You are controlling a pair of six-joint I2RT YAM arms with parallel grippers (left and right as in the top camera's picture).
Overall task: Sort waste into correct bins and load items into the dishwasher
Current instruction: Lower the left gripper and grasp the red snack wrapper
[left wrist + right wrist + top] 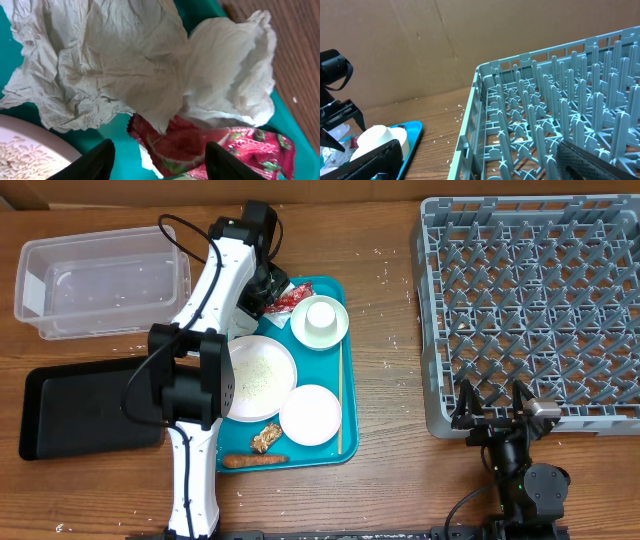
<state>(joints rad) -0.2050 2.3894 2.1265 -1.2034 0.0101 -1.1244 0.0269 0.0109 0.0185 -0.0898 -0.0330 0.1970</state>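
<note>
My left gripper (pixel 157 160) is open, low over the back left corner of the teal tray (pixel 345 442). Its fingers straddle a red wrapper (pixel 200 145), with crumpled white tissues (pixel 115 65) just beyond. In the overhead view the wrapper (pixel 283 300) lies beside a cup in a bowl (pixel 320 320). A large plate with rice (pixel 262 375), a small plate (pixel 312 414), a wooden stick (pixel 340 395), a brown lump (pixel 267 438) and a carrot (pixel 255 462) are on the tray. My right gripper (pixel 492 412) is open and empty at the grey rack's (pixel 540 310) front left corner.
A clear tub (pixel 100 280) stands at the back left, with a black tray (pixel 80 410) in front of it. Loose rice grains dot the wooden table between the teal tray and the rack. The rack (pixel 545 100) fills the right part of the right wrist view.
</note>
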